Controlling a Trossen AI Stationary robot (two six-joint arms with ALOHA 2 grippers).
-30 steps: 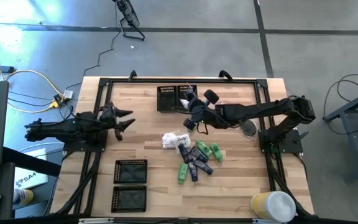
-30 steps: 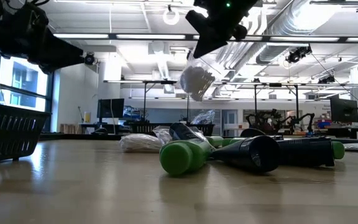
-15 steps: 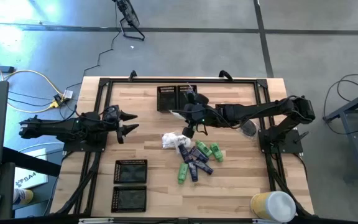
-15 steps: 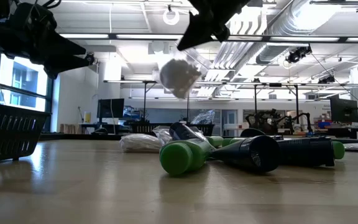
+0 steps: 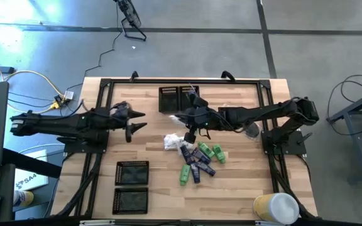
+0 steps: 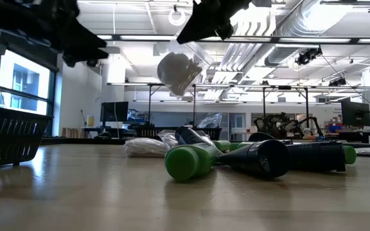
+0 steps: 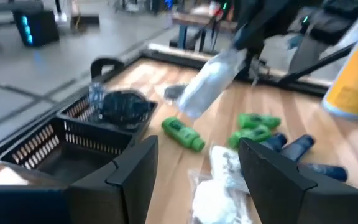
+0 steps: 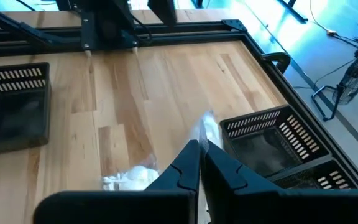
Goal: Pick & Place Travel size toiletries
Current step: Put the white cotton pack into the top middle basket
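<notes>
Bright overhead ceiling lights; left wrist view is motion-blurred.

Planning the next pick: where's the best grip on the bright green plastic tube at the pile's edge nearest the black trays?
Take the bright green plastic tube across its mid-body, coming straight down. It lies flat on the wooden table with bare wood toward the left arm, but dark navy tubes crowd its other side, so a sideways approach looks risky.

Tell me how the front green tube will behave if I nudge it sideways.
Likely to roll: the green tube lies on its side on the bare wooden table, and its body looks round. It probably slides easily too, since it looks smooth. It leans against a dark navy tube, so that may shift as well.
</notes>
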